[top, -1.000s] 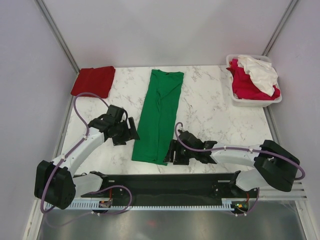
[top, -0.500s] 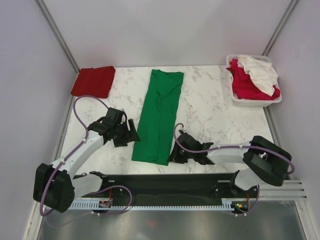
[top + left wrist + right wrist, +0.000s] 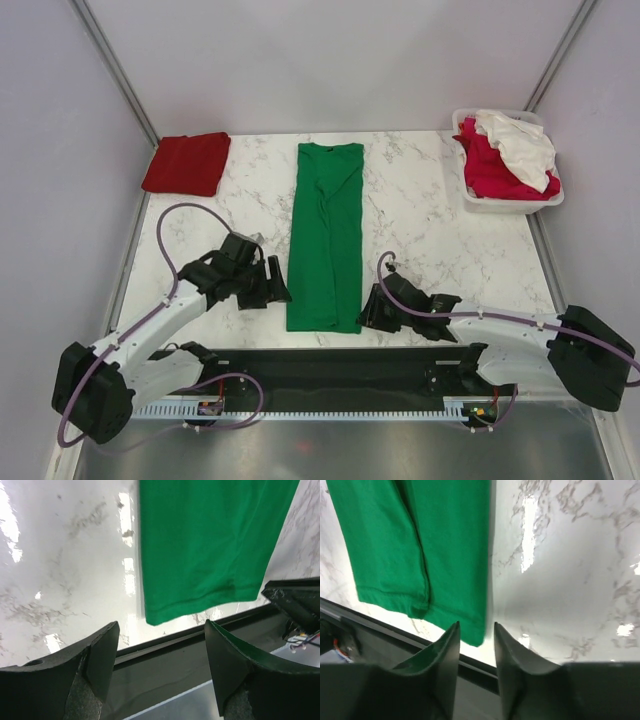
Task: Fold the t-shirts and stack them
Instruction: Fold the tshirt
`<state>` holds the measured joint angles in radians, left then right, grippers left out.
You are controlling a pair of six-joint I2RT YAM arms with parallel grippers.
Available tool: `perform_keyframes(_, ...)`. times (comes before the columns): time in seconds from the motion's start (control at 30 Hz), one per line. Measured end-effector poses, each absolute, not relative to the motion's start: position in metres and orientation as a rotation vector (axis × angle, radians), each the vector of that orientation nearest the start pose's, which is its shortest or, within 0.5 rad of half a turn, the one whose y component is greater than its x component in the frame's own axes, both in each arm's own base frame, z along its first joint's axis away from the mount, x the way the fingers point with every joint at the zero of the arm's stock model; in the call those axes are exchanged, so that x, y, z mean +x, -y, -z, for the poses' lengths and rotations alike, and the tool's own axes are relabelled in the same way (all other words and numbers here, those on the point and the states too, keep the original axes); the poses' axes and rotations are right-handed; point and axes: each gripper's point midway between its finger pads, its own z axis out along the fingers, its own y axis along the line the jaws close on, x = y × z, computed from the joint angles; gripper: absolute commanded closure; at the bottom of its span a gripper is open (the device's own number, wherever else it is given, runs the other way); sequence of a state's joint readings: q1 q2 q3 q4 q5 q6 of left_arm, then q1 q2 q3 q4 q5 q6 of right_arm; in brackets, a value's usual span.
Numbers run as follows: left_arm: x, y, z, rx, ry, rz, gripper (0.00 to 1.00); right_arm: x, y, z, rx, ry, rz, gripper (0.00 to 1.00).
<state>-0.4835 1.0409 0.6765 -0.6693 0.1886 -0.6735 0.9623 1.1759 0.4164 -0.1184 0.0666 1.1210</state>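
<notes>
So the white marble worktop [image 3: 430, 230] has a bright green cloth t-shirt [image 3: 325, 235] folded into a long strip down its middle. Far right of the shirt is a white plastic basket [image 3: 510, 207] stuffed with a crimson-pink shirt [image 3: 490, 170] and a white shirt [image 3: 520, 145]. Far left of it there's a dark red folded t-shirt [image 3: 187, 163]. The left claw [image 3: 160, 630] sits just off the green shirt's near-left corner, fingers wide apart and holding nothing. The right claw [image 3: 476, 627] is partly open just beside the near-right corner.
</notes>
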Motion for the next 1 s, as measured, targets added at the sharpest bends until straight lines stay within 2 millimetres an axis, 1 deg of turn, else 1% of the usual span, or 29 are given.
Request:
perform_keyframes(0.03,0.172,0.165,-0.084,-0.167,-2.726,0.637,0.24,0.14,-0.245,-0.029,0.241,-2.618,-0.769,0.47)
perform_keyframes(0.07,0.168,0.167,-0.083,-0.156,-2.732,0.644,0.24,0.14,-0.242,-0.03,0.241,-2.617,-0.761,0.34)
perform_keyframes(0.1,0.162,0.169,-0.081,-0.144,-2.742,0.65,0.24,0.139,-0.24,-0.032,0.248,-2.616,-0.753,0.28)
perform_keyframes(0.17,0.151,0.173,-0.073,-0.134,-2.765,0.658,0.24,0.137,-0.233,-0.035,0.251,-2.613,-0.738,0.2)
perform_keyframes(0.23,0.139,0.173,-0.063,-0.138,-2.797,0.654,0.25,0.136,-0.228,-0.043,0.263,-2.591,-0.744,0.19)
perform_keyframes(0.27,0.134,0.173,-0.058,-0.141,-2.808,0.655,0.25,0.137,-0.227,-0.048,0.27,-2.576,-0.757,0.19)
perform_keyframes(0.37,0.124,0.169,-0.042,-0.181,-2.838,0.648,0.27,0.136,-0.226,-0.051,0.273,-2.568,-0.767,0.21)
perform_keyframes(0.5,0.119,0.17,-0.028,-0.222,-2.858,0.661,0.29,0.134,-0.227,-0.039,0.268,-2.609,-0.725,0.25)
perform_keyframes(0.57,0.12,0.173,-0.025,-0.231,-2.866,0.675,0.3,0.133,-0.228,-0.03,0.27,-2.635,-0.702,0.27)
perform_keyframes(0.7,0.127,0.182,-0.025,-0.241,-2.846,0.719,0.3,0.139,-0.241,-0.029,0.276,-2.62,-0.747,0.3)
perform_keyframes(0.8,0.131,0.185,-0.025,-0.243,-2.83,0.736,0.31,0.142,-0.251,-0.029,0.273,-2.612,-0.781,0.34)
perform_keyframes(0.83,0.132,0.186,-0.025,-0.245,-2.828,0.74,0.34,0.143,-0.254,-0.028,0.271,-2.61,-0.792,0.37)
perform_keyframes(0.9,0.133,0.189,-0.024,-0.245,-2.828,0.752,0.38,0.144,-0.258,-0.028,0.269,-2.609,-0.808,0.4)
perform_keyframes(0.93,0.134,0.19,-0.024,-0.244,-2.829,0.755,0.46,0.145,-0.26,-0.027,0.267,-2.608,-0.814,0.47)
perform_keyframes(1.0,0.134,0.192,-0.022,-0.241,-2.829,0.758,0.52,0.144,-0.26,-0.025,0.263,-2.615,-0.809,0.56)
